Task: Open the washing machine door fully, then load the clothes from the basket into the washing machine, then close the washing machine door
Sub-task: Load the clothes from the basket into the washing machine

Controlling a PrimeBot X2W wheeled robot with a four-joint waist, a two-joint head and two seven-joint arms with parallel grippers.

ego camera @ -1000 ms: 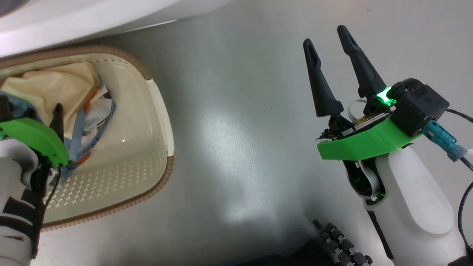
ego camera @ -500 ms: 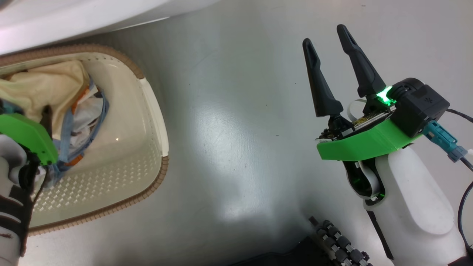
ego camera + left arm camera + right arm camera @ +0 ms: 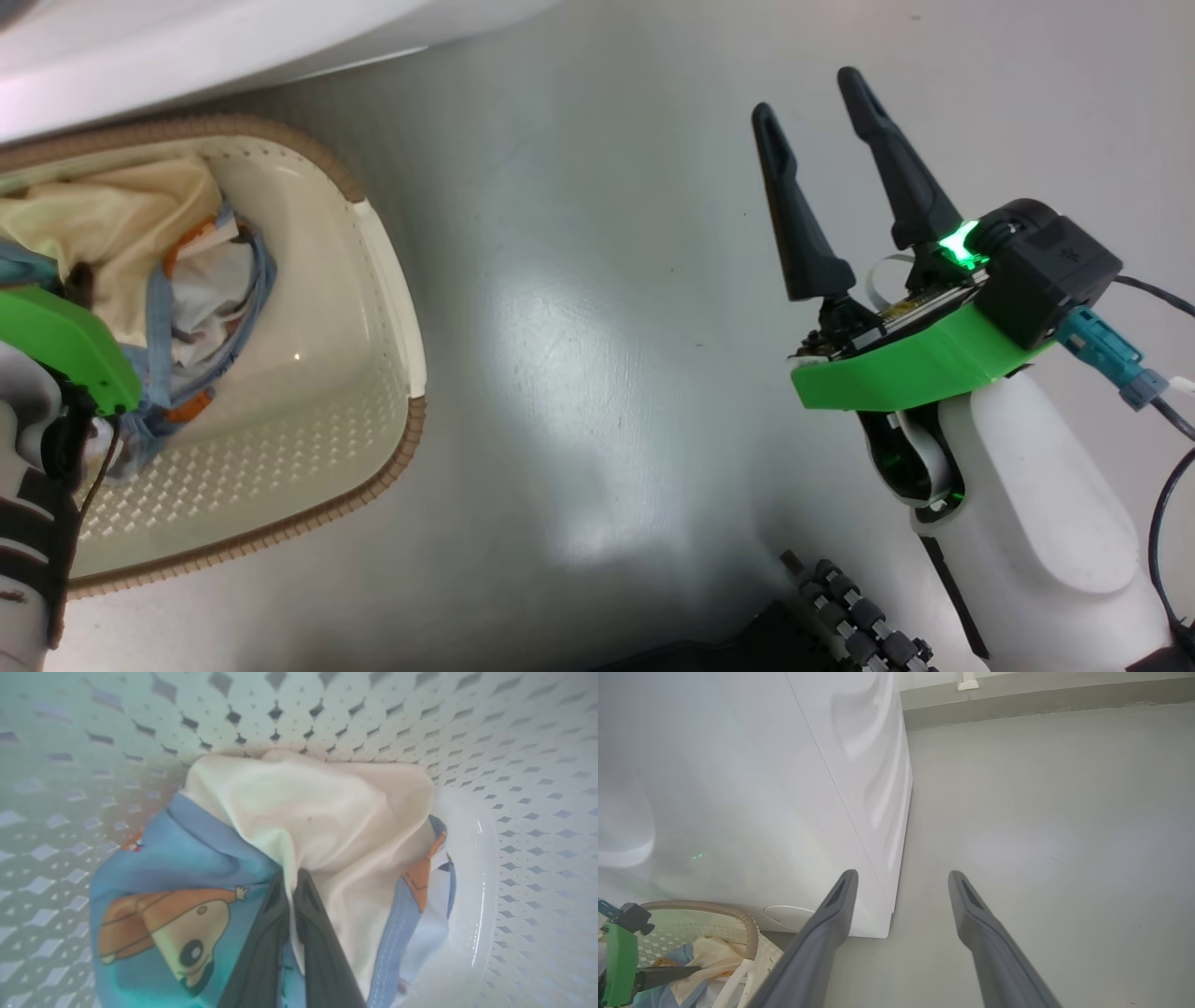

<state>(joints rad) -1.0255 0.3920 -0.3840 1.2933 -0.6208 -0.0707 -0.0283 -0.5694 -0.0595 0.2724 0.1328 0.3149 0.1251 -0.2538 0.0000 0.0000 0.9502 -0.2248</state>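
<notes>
The cream basket (image 3: 403, 446) with its brown rim stands on the floor against the white washing machine (image 3: 187, 47). Inside lie the clothes: a cream cloth (image 3: 112, 224) on light blue printed pieces (image 3: 163, 327). My left gripper (image 3: 79, 278) reaches down into the basket. In the left wrist view my left gripper (image 3: 292, 879) is shut on a fold where the cream cloth (image 3: 327, 812) meets the blue fabric (image 3: 187, 858). My right gripper (image 3: 805, 93) hangs open over bare floor, right of the basket. The washing machine door is out of view.
The washing machine's side panel (image 3: 761, 788) runs to its corner by the basket (image 3: 747, 926). Grey floor (image 3: 1041, 835) spreads right to a skirting (image 3: 1041, 700). A black toothed part of my base (image 3: 859, 616) and a cable (image 3: 1162, 523) sit near the bottom edge.
My left gripper has shut on the clothes in the basket, bunching the cream cloth. The right gripper has barely moved, still open. The head camera shifted a little.
</notes>
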